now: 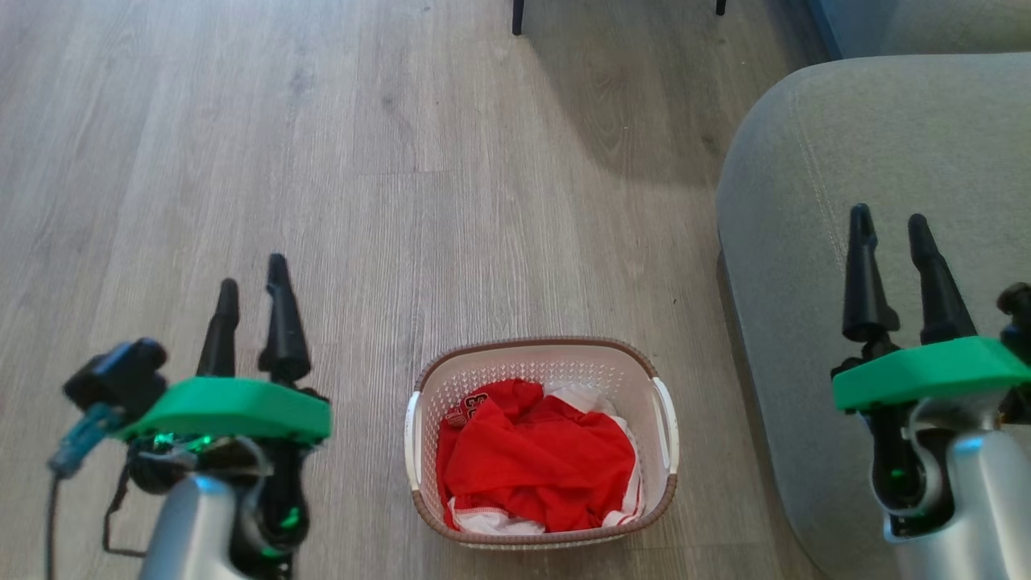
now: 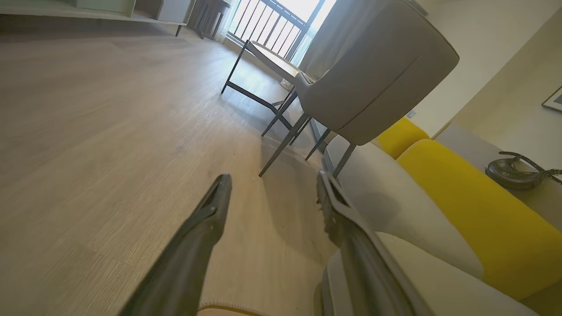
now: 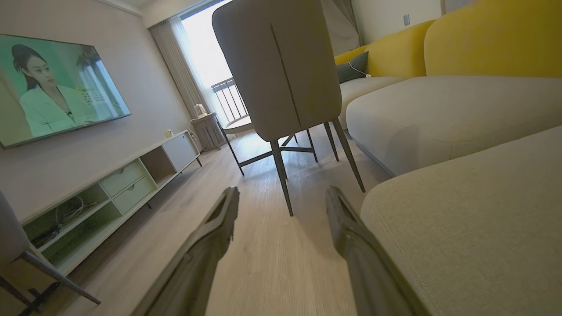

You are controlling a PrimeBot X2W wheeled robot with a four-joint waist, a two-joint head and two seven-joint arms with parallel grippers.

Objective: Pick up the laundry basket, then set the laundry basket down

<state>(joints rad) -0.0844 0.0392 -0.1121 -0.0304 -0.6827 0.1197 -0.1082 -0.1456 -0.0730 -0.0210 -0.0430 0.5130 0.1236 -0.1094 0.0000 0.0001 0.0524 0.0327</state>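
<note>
1. Both arms' fingers stood parted and empty: left fingers [image 1: 282, 322], right fingers [image 1: 862, 274].
2. Between them the laundry basket [image 1: 548, 345] sat on the floor [image 1: 242, 121], well apart from both, red clothes [image 1: 540, 459] inside, sofa [image 1: 846, 145] near its right.
3. Step looked like the reach: lower to the side handles [image 1: 667, 427], grip together, lift level.
4. Right arm needed sofa clearance.

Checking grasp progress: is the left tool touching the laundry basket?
Apart. The head view shows a strip of floor between the left tool and the laundry basket.
</note>
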